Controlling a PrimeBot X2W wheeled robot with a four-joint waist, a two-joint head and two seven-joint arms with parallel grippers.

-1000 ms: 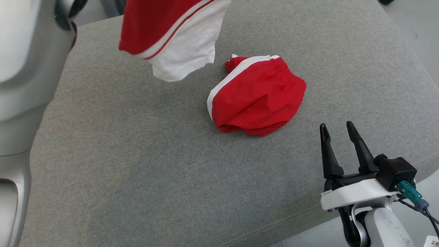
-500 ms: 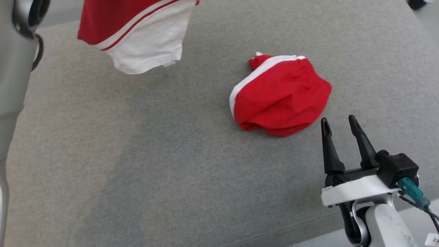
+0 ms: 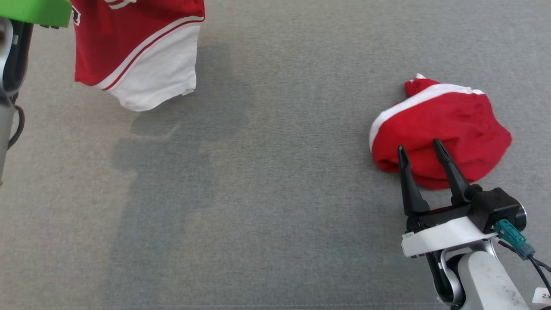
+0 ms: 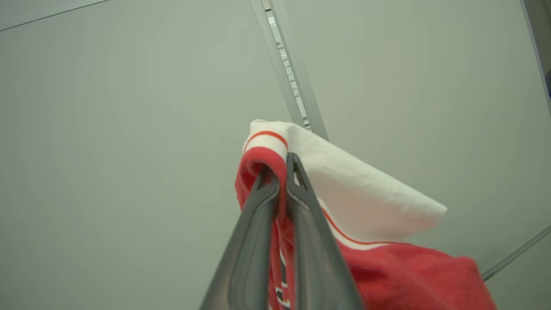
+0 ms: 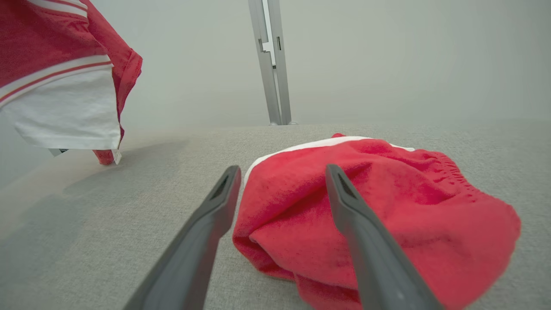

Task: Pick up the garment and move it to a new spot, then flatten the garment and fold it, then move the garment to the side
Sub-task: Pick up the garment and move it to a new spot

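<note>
The garment, red with a white panel and a thin red stripe, hangs in the air at the upper left of the head view, its lower edge clear of the grey cushion. In the left wrist view my left gripper is shut on its red and white banded edge. The same garment hangs at the upper left of the right wrist view. My right gripper stands open low at the right, with nothing held between its fingers.
A second red piece with a white band lies bunched on the cushion just beyond my right fingertips. A grey metal post stands behind the cushion. My left arm fills the left edge.
The head camera has swung left, so the bunched piece sits further right. The held garment has been carried left, well away from that piece. Both grippers keep their state.
</note>
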